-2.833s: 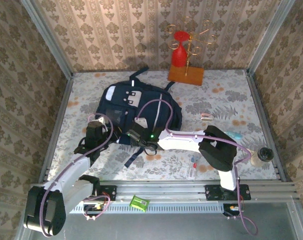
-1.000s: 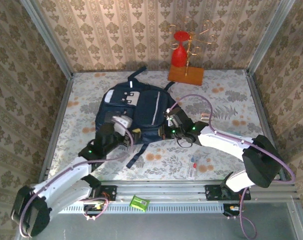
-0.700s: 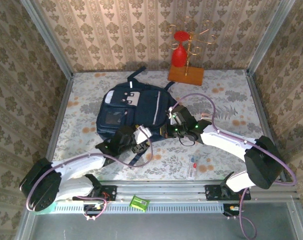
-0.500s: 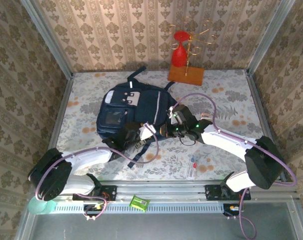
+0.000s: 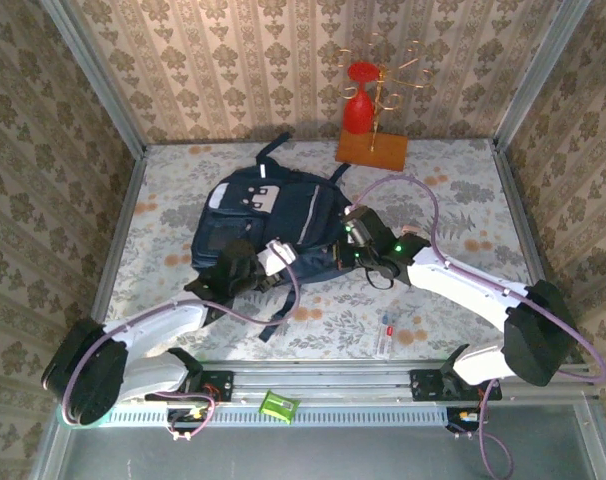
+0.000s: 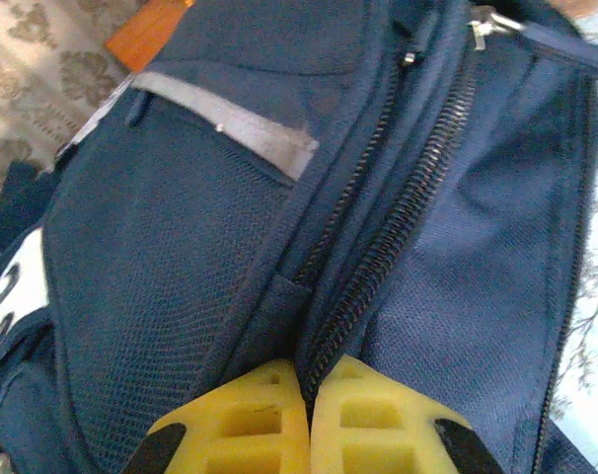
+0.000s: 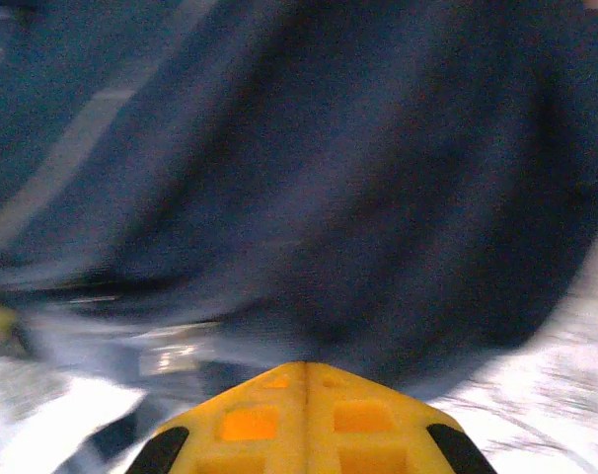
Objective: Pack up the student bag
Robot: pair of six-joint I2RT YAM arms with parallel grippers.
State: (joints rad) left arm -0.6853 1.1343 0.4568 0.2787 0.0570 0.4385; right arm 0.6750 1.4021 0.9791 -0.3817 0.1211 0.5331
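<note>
The left gripper (image 6: 307,380), spread a second ago, has closed its yellow fingers (image 6: 248,427) on the zipper seam (image 6: 378,252) of the large dark navy fabric student bag (image 5: 268,215) with grey-white patch, stretching away ahead of them. The right gripper (image 7: 306,380) stays pressed shut, bag fabric at its tips; any pinch I cannot tell.

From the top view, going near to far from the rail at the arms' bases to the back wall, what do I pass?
green item on the rail → white packet on the table → student bag → wooden stand with a red piece on it
</note>
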